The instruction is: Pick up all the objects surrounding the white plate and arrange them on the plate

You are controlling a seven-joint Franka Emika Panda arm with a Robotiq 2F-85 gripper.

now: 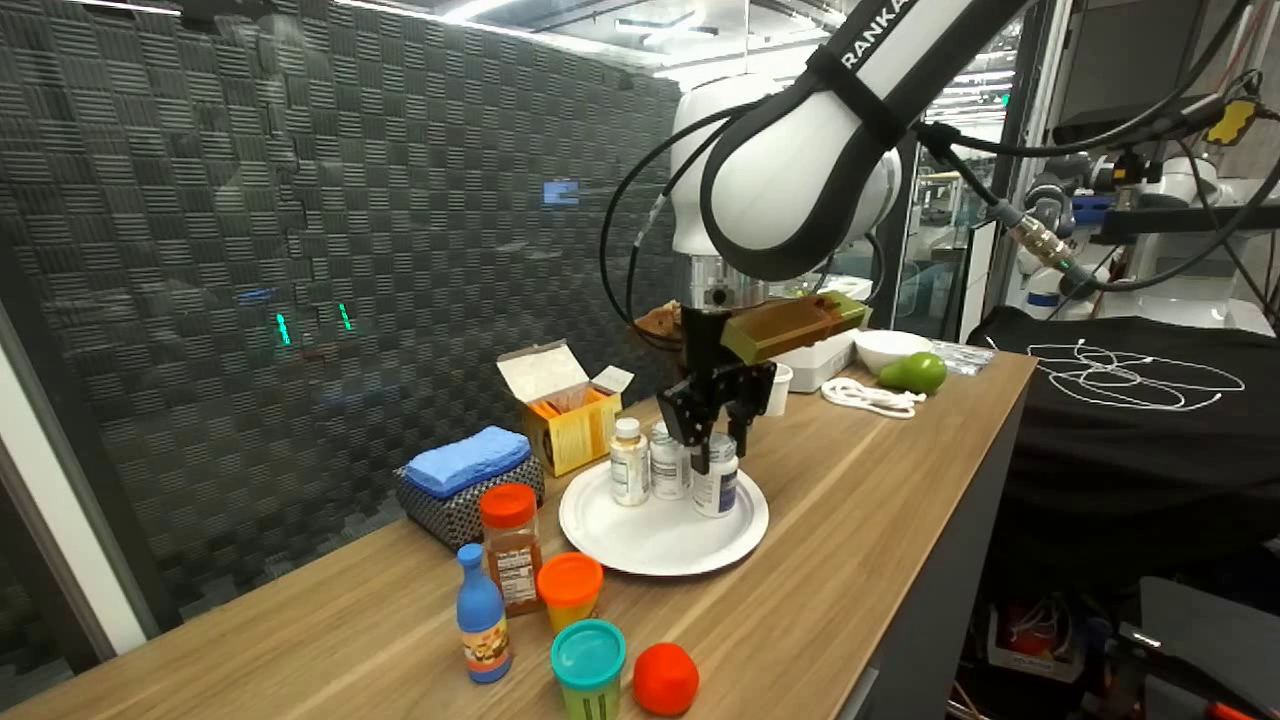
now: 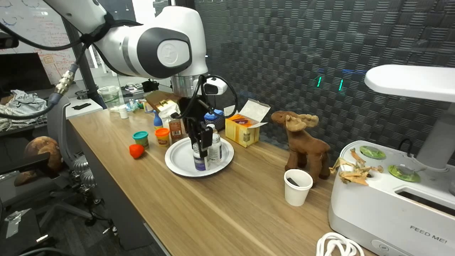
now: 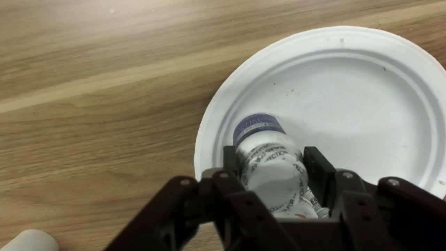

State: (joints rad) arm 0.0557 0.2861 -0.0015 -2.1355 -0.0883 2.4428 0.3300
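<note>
The white plate point(image 1: 655, 550) lies on the wooden counter and bears three white bottles. My gripper point(image 3: 270, 151) is opening around the bottle with a purple label point(image 3: 259, 127), which stands on the plate; it shows in an exterior view too point(image 2: 201, 163). Another white bottle point(image 1: 668, 468) stands close beside it, then a clear-looking labelled one point(image 1: 630, 468). Beside the plate stand a red-lidded spice jar point(image 1: 515, 575), a blue bottle point(image 1: 484, 628), an orange-lidded tub point(image 1: 571, 590), a teal-lidded tub point(image 1: 588, 655) and a red object point(image 1: 665, 680). The wrist view hides most of the other bottles.
An open yellow box point(image 1: 570, 435) and a dark basket point(image 1: 455, 515) with a blue cloth point(image 1: 468, 462) stand behind the plate. A moose toy point(image 2: 308, 149), white cup point(image 2: 298, 190), white appliance point(image 2: 369, 217) and white cable point(image 1: 872, 397) stand or lie further along.
</note>
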